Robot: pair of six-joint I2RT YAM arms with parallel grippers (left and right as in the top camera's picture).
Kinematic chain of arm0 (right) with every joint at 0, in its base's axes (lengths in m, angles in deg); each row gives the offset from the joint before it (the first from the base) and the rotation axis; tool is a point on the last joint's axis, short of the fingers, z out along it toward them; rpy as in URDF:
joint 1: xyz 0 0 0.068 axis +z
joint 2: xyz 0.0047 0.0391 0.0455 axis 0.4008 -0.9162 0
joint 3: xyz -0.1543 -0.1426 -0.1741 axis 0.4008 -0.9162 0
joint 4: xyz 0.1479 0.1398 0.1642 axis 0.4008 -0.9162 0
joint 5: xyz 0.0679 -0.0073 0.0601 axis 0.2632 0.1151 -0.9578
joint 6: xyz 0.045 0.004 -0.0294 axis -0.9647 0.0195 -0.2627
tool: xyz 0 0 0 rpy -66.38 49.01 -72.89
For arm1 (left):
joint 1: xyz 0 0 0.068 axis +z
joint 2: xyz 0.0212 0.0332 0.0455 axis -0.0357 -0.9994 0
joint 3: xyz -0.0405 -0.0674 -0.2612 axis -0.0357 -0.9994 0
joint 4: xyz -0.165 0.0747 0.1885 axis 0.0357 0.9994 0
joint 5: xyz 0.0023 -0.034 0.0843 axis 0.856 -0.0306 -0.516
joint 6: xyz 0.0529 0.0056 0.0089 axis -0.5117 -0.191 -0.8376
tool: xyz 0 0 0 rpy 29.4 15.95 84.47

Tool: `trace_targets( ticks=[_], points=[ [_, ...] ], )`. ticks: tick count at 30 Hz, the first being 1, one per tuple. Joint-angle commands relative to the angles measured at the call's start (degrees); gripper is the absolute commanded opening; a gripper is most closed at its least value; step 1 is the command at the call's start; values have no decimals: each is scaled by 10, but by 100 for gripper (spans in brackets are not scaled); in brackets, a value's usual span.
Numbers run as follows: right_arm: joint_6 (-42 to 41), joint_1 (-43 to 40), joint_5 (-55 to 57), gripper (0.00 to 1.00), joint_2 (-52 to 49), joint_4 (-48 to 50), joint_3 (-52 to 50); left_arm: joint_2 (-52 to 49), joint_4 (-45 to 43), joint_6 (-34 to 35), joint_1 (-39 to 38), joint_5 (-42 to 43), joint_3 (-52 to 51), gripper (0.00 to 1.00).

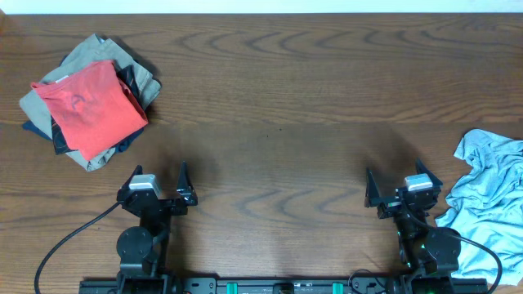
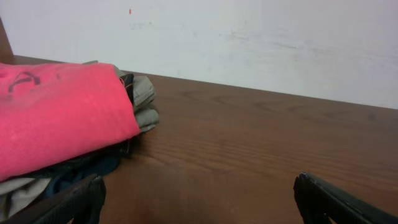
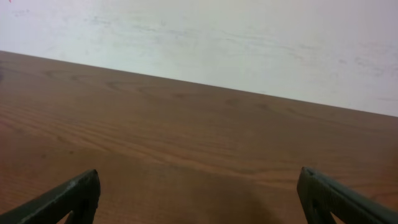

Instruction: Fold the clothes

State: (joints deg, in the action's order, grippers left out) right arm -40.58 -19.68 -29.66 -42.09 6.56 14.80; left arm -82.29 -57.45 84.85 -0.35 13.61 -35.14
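A stack of folded clothes sits at the table's far left, with a red shirt [image 1: 94,106] on top of khaki [image 1: 90,53] and dark garments. The left wrist view shows the red shirt [image 2: 56,118] at its left. A crumpled light blue shirt [image 1: 490,196] lies at the right edge. My left gripper [image 1: 158,175] is open and empty near the front edge, just in front of the stack. My right gripper [image 1: 404,181] is open and empty, left of the blue shirt. Both wrist views show open fingers over bare wood [image 2: 199,199] [image 3: 199,199].
The wooden table [image 1: 278,106] spans the view. A white wall [image 3: 217,37] stands beyond its far edge. Black cables [image 1: 65,245] run from the arm bases along the front edge.
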Motion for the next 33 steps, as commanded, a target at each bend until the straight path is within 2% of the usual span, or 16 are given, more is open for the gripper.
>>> trace_targets(
  ticks=[1,33],
  points=[
    [5,4,0,99,2,-2,-1,5,22,-7,2,-3,-8,98],
    [5,4,0,99,2,-2,-1,5,22,-7,2,-3,-8,98]
  ],
)
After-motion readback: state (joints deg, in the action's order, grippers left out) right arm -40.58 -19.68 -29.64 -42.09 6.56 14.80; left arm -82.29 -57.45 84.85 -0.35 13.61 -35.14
